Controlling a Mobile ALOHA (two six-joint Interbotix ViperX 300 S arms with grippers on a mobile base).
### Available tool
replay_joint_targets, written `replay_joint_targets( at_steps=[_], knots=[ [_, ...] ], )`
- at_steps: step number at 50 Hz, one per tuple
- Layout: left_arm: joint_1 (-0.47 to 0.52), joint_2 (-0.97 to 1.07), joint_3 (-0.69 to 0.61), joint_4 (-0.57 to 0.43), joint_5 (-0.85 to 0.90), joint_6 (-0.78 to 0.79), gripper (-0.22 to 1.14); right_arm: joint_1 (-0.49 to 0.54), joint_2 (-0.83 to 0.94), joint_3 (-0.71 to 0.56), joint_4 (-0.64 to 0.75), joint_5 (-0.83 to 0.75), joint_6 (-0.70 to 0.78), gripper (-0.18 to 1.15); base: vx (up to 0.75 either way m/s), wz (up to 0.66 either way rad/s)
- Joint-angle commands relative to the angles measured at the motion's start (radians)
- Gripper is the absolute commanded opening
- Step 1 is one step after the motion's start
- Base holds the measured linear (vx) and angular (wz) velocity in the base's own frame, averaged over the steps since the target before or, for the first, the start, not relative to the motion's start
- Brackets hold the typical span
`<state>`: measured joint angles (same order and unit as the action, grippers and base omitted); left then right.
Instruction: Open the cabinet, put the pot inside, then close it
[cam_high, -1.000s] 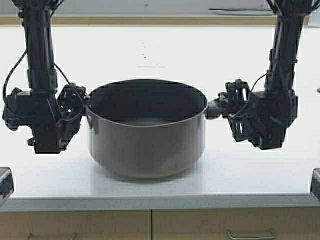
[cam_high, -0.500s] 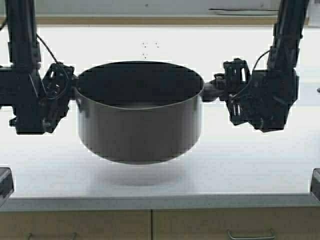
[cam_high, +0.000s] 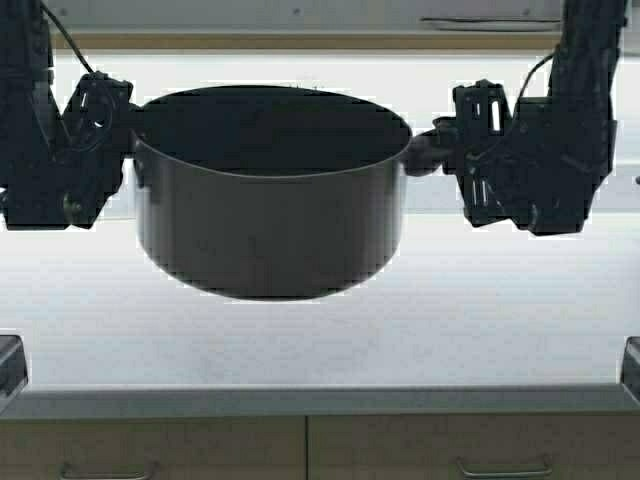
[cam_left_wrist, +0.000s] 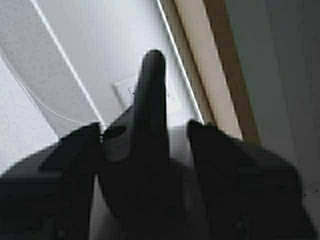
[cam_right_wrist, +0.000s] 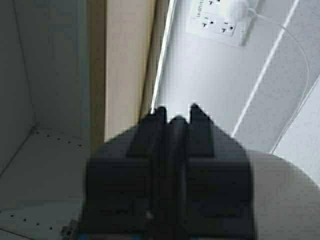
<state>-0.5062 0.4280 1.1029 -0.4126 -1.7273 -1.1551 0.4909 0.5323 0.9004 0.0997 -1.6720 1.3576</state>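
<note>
The grey pot (cam_high: 270, 210) with its dark inside hangs level in the air above the white counter (cam_high: 320, 330), carried between both arms. My left gripper (cam_high: 128, 120) is shut on the pot's left loop handle (cam_left_wrist: 152, 95), and my right gripper (cam_high: 440, 150) is shut on the right handle (cam_right_wrist: 177, 127). The cabinet's beige lower edge (cam_high: 300, 40) runs along the top of the high view, just above the pot's rim. In the right wrist view the cabinet stands open, showing its grey inside and shelf (cam_right_wrist: 40, 165) beside a beige edge (cam_right_wrist: 125, 65).
Beige base units with drawers and bar handles (cam_high: 500, 468) lie below the counter's front edge. A wall socket (cam_right_wrist: 217, 22) with a white cable sits on the white back wall under the cabinet.
Both arms have risen with the pot. It has left the counter and moved up towards the cabinet's lower edge, drifting a little to the left.
</note>
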Motion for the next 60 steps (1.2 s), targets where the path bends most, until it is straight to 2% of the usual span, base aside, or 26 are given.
replay_joint_targets(
  at_steps=[1, 13, 28, 41, 60],
  knots=[
    [-0.091, -0.107, 0.023, -0.002, -0.011, 0.02, 0.02, 0.115, -0.15, 0.021, 0.029, -0.015, 0.003, 0.08, -0.02, 0.02],
    [-0.16, -0.206, 0.089, -0.018, -0.011, 0.058, 0.02, 0.149, -0.268, 0.091, 0.066, 0.002, -0.046, 0.08, -0.02, 0.02],
    [-0.261, -0.327, 0.103, -0.109, 0.052, 0.123, 0.02, 0.173, -0.345, 0.107, 0.077, 0.054, -0.054, 0.08, -0.03, 0.02],
    [-0.262, -0.453, 0.097, -0.109, 0.175, 0.213, 0.02, 0.186, -0.465, 0.106, 0.081, 0.158, -0.06, 0.08, -0.03, 0.01],
    [-0.262, -0.63, 0.012, -0.104, 0.413, 0.318, 0.02, 0.186, -0.589, 0.057, 0.095, 0.337, -0.083, 0.08, 0.0, 0.0]
  ],
)
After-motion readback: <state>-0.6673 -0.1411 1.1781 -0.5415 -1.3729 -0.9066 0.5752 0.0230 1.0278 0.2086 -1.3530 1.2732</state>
